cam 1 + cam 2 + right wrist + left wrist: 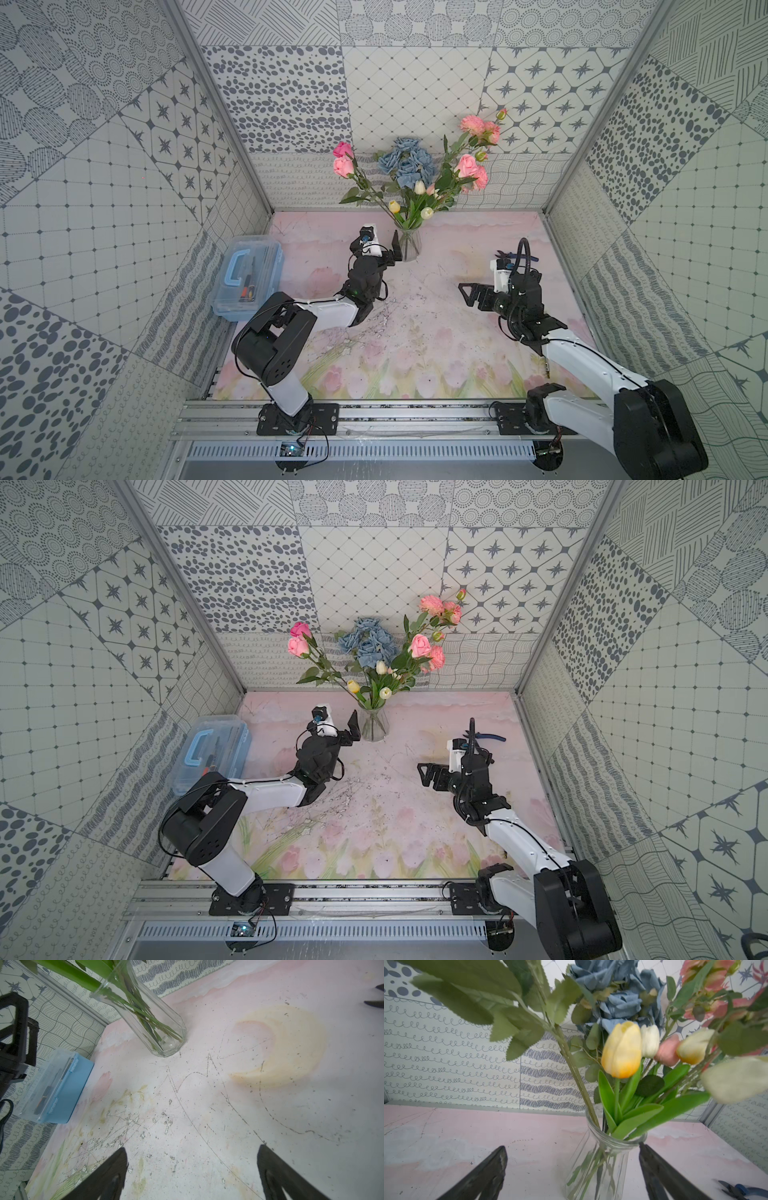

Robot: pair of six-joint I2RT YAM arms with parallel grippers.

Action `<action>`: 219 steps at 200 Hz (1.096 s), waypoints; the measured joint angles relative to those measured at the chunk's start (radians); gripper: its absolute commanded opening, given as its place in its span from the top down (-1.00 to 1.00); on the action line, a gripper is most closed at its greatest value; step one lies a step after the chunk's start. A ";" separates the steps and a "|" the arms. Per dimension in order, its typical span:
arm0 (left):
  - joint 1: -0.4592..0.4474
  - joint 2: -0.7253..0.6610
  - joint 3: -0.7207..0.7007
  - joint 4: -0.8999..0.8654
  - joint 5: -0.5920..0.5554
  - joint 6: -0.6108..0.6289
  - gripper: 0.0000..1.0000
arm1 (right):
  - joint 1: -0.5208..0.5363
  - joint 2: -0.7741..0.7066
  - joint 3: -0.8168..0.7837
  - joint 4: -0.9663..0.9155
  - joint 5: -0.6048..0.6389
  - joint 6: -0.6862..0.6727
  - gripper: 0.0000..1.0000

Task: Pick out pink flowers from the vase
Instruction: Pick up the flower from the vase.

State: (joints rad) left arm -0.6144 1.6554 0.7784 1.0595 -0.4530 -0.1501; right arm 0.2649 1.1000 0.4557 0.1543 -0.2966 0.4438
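Standing upper-middle in both top views, the vase holds the pink flowers, fanned left and right of dusty-blue roses, with cream tulips lower. The left gripper, jaws spread and empty, sits just beside the vase's left wall. The right gripper, equally spread and empty, hovers well apart at right-centre. A blue box lies at left, and pliers lie just above the right wrist.

Left wrist view: a yellow tulip, leaves and a thick stem crowd above the vase rim, with a small pink tulip behind.

Right wrist view: scratched mat shows between the fingers, and the vase is at upper left.
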 measured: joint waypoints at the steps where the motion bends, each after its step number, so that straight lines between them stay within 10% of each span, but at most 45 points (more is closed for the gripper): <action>1: 0.003 -0.002 0.000 -0.002 0.001 0.000 -0.91 | 0.000 0.000 0.000 0.001 -0.001 0.000 -0.96; 134: 0.159 0.114 0.297 -0.177 0.192 -0.159 -0.57 | 0.003 0.004 0.000 0.037 -0.020 0.016 -0.96; 219: 0.164 0.181 0.399 -0.234 0.245 -0.235 0.47 | 0.003 0.008 0.000 0.037 -0.018 0.016 -0.96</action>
State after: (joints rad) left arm -0.4507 1.8366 1.1774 0.8257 -0.2077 -0.3847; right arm 0.2684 1.1080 0.4557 0.1913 -0.3141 0.4603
